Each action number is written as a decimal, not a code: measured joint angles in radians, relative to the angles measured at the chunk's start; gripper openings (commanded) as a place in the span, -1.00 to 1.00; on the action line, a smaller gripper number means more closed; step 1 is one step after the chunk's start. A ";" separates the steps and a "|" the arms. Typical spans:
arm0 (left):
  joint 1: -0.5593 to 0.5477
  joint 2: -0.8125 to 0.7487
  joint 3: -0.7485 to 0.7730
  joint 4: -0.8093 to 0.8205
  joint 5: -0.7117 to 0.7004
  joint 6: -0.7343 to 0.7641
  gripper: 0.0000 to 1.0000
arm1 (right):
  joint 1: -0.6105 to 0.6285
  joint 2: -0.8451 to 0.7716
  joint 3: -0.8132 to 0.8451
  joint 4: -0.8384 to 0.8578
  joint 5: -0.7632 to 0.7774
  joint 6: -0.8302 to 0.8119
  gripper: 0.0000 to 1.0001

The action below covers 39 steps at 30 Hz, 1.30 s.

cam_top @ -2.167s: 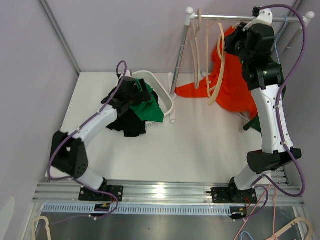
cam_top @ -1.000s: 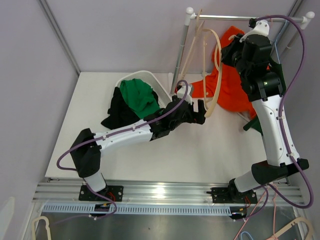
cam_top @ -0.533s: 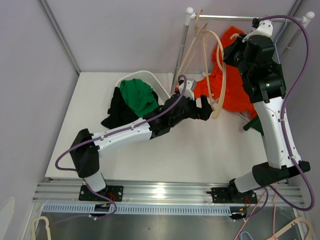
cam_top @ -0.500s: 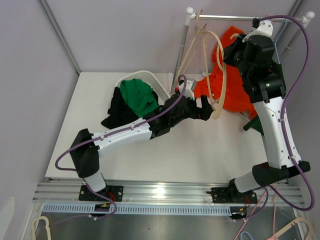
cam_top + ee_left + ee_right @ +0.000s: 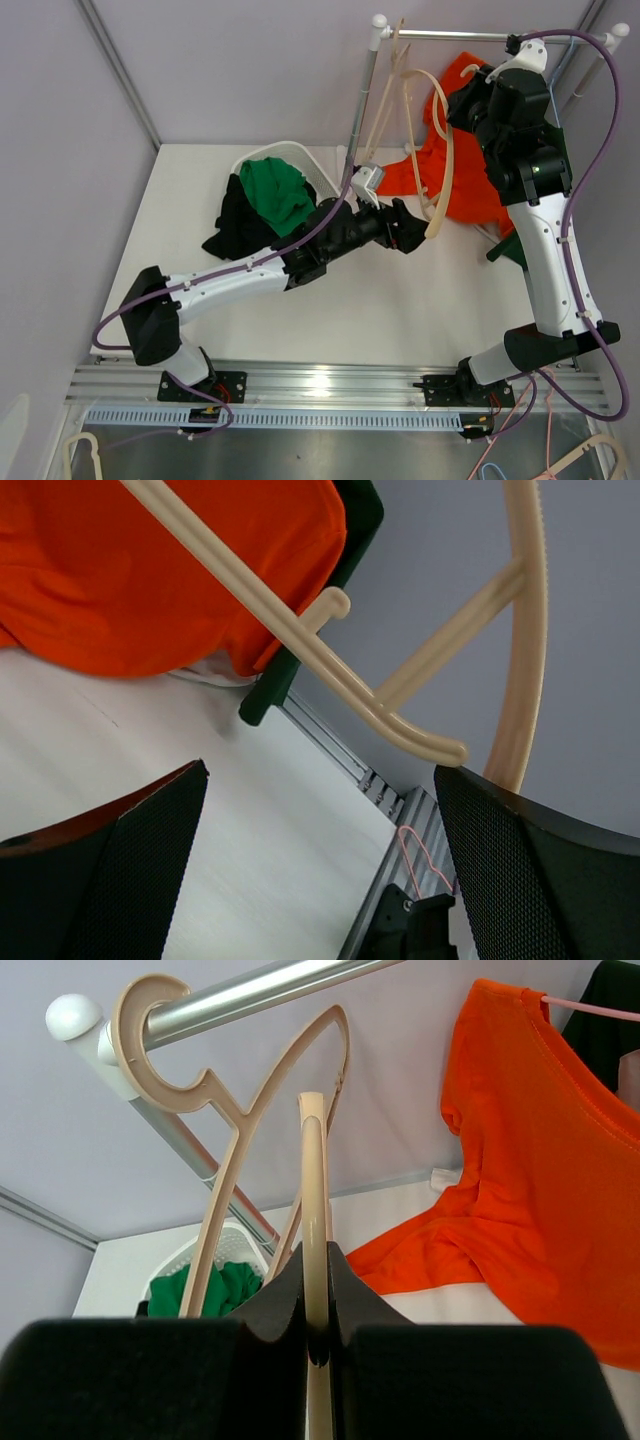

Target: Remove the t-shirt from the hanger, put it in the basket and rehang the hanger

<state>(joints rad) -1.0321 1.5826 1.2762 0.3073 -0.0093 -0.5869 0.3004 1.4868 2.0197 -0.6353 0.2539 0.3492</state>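
Observation:
The orange t-shirt [image 5: 460, 185] hangs at the right end of the rack rail [image 5: 450, 36], its hem spread on the table. A thin pink hanger [image 5: 590, 1008] shows at its collar. My right gripper [image 5: 455, 105] is shut on a bare beige hanger [image 5: 440, 150], held up beside the shirt; the wrist view shows the hanger [image 5: 313, 1190] pinched between the pads. My left gripper [image 5: 405, 228] is open and empty just below that hanger's lower end, next to the shirt hem. In its wrist view the hanger [image 5: 300, 640] and shirt [image 5: 170, 570] lie beyond the fingers [image 5: 120, 870].
A second beige hanger [image 5: 200, 1110] hooks on the rail [image 5: 250, 990] near the left post. A white basket [image 5: 300, 158] holds a green garment [image 5: 275, 190]; a black one [image 5: 235, 228] lies beside it. A dark green object [image 5: 505, 250] sits behind the right arm.
My left arm left the basket, reached right across the table, and now sits under the beige hanger. My right gripper kept hold of the hanger and barely moved.

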 measured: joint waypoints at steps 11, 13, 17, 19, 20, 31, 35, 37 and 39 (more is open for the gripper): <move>0.000 -0.014 -0.006 0.067 0.073 -0.050 0.99 | 0.000 0.000 -0.003 0.009 0.000 0.009 -1.00; 0.000 -0.014 0.000 0.068 0.079 -0.056 0.99 | 0.000 0.000 -0.011 0.019 0.000 0.010 -1.00; -0.003 -0.013 0.034 0.064 0.093 -0.069 0.99 | 0.000 -0.006 -0.048 0.043 0.001 0.010 -1.00; -0.007 -0.012 0.061 0.062 0.092 -0.068 0.99 | 0.000 -0.014 -0.082 0.068 0.002 0.010 -1.00; -0.011 -0.010 0.082 0.048 0.092 -0.068 0.99 | 0.000 -0.019 -0.100 0.079 0.003 0.010 -1.00; -0.043 0.002 0.216 0.002 0.097 -0.050 0.99 | 0.000 -0.031 -0.159 0.163 0.014 -0.016 -1.00; -0.045 -0.016 0.111 0.004 0.096 -0.048 0.99 | -0.005 -0.023 -0.142 0.180 0.011 -0.048 -1.00; -0.051 -0.036 0.019 0.010 0.087 -0.047 0.99 | -0.011 -0.007 -0.116 0.192 0.003 -0.063 -1.00; -0.062 -0.070 -0.087 0.005 0.075 -0.040 0.99 | -0.019 0.020 -0.073 0.201 -0.008 -0.079 -1.00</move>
<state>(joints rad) -1.0939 1.5127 1.1896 0.3122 0.0658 -0.6273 0.2817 1.5070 1.9465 -0.4343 0.2462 0.2699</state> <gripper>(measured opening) 0.994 0.073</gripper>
